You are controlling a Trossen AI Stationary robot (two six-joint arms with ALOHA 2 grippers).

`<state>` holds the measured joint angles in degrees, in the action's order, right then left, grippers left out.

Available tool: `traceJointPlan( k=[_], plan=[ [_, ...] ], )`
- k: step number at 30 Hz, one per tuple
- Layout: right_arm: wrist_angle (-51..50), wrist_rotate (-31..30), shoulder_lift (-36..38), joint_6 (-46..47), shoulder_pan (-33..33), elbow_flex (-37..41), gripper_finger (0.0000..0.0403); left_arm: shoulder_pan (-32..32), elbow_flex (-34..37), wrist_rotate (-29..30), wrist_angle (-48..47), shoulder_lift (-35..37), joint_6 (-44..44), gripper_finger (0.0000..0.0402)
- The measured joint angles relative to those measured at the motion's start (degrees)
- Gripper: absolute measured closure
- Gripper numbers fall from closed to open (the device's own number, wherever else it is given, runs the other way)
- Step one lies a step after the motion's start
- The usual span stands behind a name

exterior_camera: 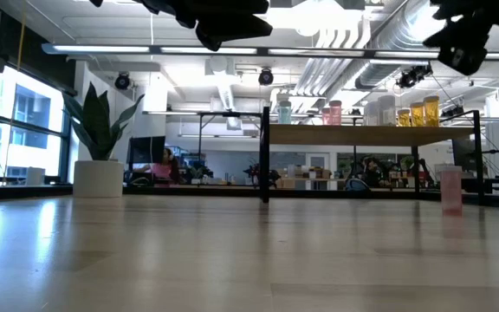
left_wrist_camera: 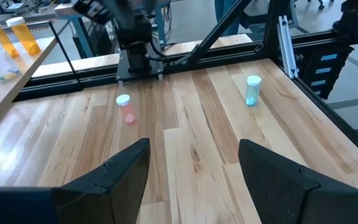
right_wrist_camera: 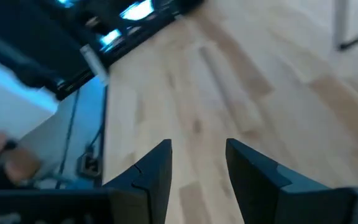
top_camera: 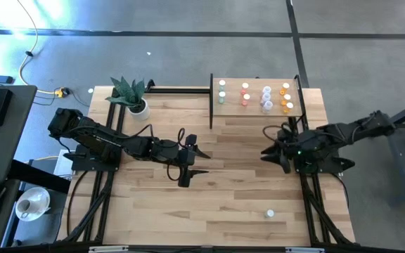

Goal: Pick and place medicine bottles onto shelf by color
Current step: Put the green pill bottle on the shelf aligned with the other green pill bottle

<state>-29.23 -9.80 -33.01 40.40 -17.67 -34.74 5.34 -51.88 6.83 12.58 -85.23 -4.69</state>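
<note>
Planked worktop [top_camera: 209,204] holds two stray bottles — a pink bottle [left_wrist_camera: 125,109] and a teal bottle [left_wrist_camera: 252,90] — while the shelf [top_camera: 255,112] carries the sorted rest. Left pincer [top_camera: 192,163] hangs spread and empty mid-worktop; right pincer [top_camera: 276,156], part-open and empty, hovers beside the shelf. Best to straddle one bottle squarely, low on its body, keeping it upright.

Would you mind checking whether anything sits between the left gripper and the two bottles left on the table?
Nothing visible does: bare planks lie between the open left gripper and both the pink bottle and the teal bottle.
</note>
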Motion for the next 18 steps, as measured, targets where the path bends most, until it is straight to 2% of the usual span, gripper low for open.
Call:
traceJointPlan(
  k=[6, 10, 13, 18],
  plan=[
    [6.2, -0.8, -4.7, -0.8, -8.8, 0.0, 0.026, 0.0, 0.0, 0.0, -1.0, 0.0, 0.0, 0.0165],
    [9.1, -1.4, -7.6, -7.6, -13.9, 0.0, 0.026, 0.0, 0.0, 0.0, -1.1, 0.0, 0.0, 0.0165],
    [9.7, -1.7, -10.4, -12.8, -16.9, 0.0, 0.026, 0.0, 0.0, 0.0, -1.1, 0.0, 0.0, 0.0165],
    [10.9, 0.8, -15.2, -13.4, -19.8, 0.0, 0.026, 0.0, 0.0, 0.0, -1.0, 0.0, 0.0, 0.0165]
  ],
)
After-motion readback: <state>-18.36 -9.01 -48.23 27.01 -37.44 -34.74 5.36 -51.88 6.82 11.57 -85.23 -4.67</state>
